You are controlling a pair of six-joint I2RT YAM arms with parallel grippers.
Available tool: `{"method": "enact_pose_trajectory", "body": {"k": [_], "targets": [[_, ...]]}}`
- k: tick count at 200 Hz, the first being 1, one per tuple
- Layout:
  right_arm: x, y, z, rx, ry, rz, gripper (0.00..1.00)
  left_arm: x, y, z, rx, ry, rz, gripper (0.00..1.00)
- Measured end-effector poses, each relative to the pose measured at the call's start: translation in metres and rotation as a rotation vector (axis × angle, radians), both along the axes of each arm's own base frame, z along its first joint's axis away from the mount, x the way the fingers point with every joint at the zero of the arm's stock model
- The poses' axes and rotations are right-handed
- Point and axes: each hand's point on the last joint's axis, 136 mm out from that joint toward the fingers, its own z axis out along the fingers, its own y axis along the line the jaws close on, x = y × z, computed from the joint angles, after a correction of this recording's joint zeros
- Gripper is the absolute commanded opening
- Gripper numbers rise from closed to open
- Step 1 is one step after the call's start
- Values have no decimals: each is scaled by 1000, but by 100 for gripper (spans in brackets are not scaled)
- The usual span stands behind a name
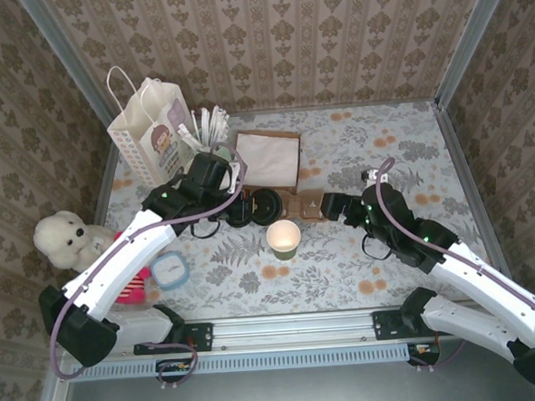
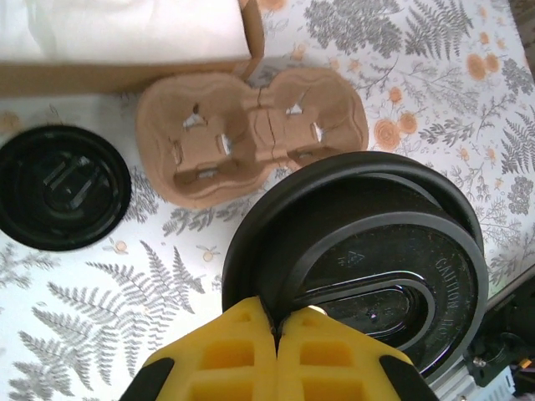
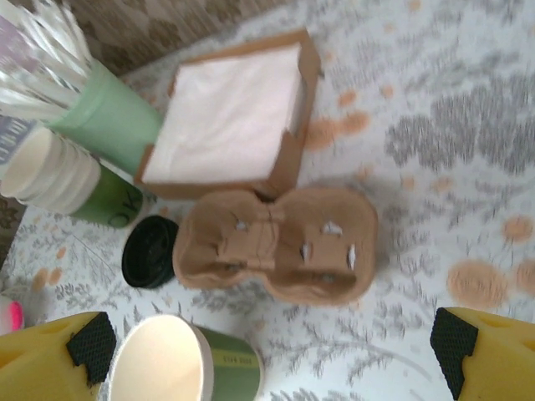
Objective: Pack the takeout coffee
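Left gripper (image 2: pixel 277 326): clamped on round black plastic lid (image 2: pixel 393 251)
Right gripper (image 3: pixel 269 355): spread wide
Olive-green paper cup (image 1: pixel 283 239): stood upright, open-topped

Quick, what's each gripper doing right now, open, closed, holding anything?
Left gripper: shut, pinching the rim of a black lid.
Right gripper: open, holding nothing.

You face walls papered in beige damask (image 1: pixel 267 37) on three sides; grey metal posts (image 1: pixel 66 63) run down the corners; below lies a white tabletop printed with grey ferns and orange blossoms (image 1: pixel 383 157); a silver aluminium rail (image 1: pixel 293 326) edges its near side; the light is soft and even.
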Motion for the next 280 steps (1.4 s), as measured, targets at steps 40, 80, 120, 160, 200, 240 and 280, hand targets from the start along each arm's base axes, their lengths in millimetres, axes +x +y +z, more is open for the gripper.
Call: {"method": "enact_pose_trajectory", "body": {"k": [40,80,120,160,200,240,280], "targets": [[-12,7,-33,74,115,7,100,-19,-17,-35,143,169,-10,0],[-16,16,-36,132,147,37,100,-31,-45,-36,301,163,-96,0],[-20,22,-48,162,175,60,100,-31,-42,-36,421,157,-93,0],[-22,33,-55,202,178,112,100,-29,-41,-54,446,171,-90,0],[-24,46,-64,240,186,169,100,-30,-43,-74,426,197,-93,0],[-24,53,-59,255,168,207,100,-28,-45,-79,400,197,-90,0],[-24,55,-62,254,170,219,100,-24,-45,-76,379,197,-77,0]]}}
